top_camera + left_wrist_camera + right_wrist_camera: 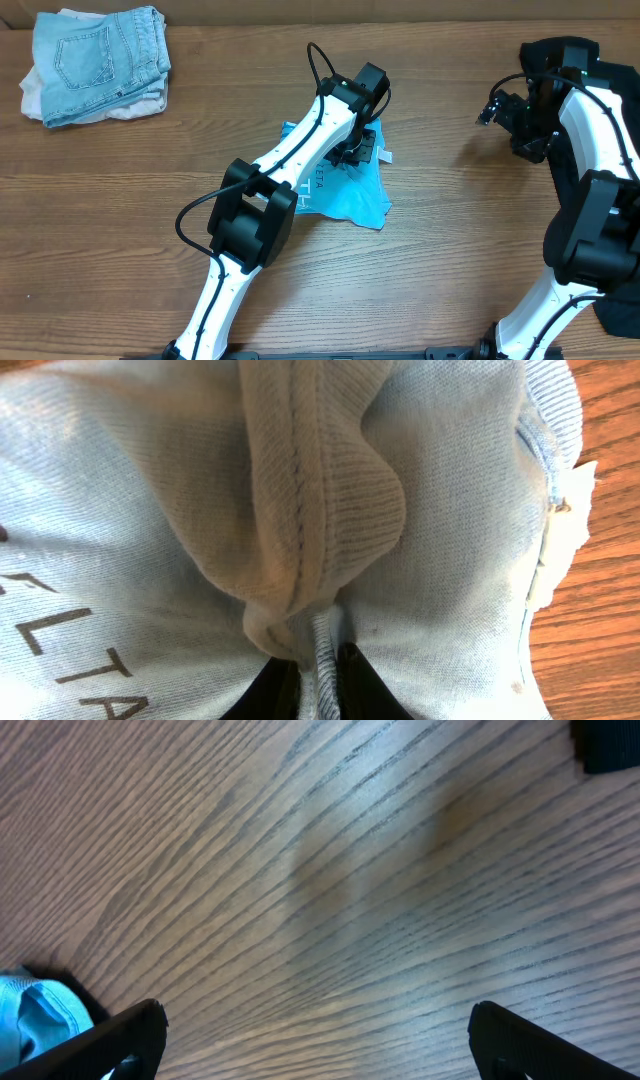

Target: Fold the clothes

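The left gripper (318, 682) is pinching the T-shirt (352, 196) at its ribbed collar (322, 490), with only a thin ridge of cloth showing between the two dark fingers. The T-shirt is lying crumpled at mid-table, partly under the left arm, with its lettering (70, 650) facing up. The right gripper (320, 1038) is hanging with its jaws wide apart over bare table (350, 870), well apart from the T-shirt and holding nothing. Folded jeans (100, 55) are sitting at the far left corner, out of the way.

The step in hand is likely spreading the T-shirt flat before any fold. The grip looks shallow and is bunching the collar, so the left arm is probably better off lifting slowly and watching for slip. The right gripper should be taking a second point, such as a shoulder or the hem, so that the cloth is stretching between two holds rather than dangling from one.
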Tool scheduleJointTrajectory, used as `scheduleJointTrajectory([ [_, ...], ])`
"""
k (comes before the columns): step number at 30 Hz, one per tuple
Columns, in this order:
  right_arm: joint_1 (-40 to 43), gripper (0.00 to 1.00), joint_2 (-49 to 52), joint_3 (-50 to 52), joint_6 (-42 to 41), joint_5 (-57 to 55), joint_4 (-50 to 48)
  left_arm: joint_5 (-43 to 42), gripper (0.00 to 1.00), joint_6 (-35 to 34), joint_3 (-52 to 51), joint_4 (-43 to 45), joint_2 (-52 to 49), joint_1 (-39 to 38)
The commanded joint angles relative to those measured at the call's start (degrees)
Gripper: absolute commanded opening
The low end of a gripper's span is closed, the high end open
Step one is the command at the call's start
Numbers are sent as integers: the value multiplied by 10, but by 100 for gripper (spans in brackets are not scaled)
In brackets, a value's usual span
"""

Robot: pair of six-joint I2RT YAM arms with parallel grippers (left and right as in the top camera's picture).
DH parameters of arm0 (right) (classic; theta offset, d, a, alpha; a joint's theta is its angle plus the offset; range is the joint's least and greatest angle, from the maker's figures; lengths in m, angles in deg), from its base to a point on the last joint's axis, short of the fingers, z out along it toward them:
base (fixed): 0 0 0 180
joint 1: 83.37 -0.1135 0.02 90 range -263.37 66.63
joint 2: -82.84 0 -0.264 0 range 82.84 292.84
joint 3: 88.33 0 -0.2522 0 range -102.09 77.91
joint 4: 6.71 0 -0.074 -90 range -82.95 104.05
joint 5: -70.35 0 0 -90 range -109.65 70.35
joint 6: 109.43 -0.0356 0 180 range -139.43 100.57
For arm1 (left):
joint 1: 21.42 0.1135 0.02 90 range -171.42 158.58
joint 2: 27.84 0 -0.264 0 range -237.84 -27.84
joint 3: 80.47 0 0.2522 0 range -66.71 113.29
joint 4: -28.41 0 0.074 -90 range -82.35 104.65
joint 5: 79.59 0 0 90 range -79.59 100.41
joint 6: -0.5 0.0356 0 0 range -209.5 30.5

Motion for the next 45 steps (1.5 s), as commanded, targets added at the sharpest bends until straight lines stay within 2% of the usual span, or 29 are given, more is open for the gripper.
scheduleJointTrajectory([
  [1,-2,100,-17,-11,-4,0,-5,8,15,-8,-4,-1,-4,6],
  [7,-2,100,-17,-11,-4,0,-5,10,15,-8,-4,-4,-4,11],
  [10,-2,100,-17,-11,-4,0,-5,21,25,-8,-4,-4,-4,11],
  [13,-2,100,-17,-11,-4,0,-5,20,25,-8,-4,-4,-4,11],
  [19,-2,100,-17,-11,-4,0,-5,20,16,-8,-4,-4,-4,11],
  [23,-2,100,-17,-11,-4,0,-5,20,4,-8,-4,-4,-4,11],
  [45,-2,100,-17,-11,-4,0,-5,11,4,-8,48,-45,-3,-10],
])
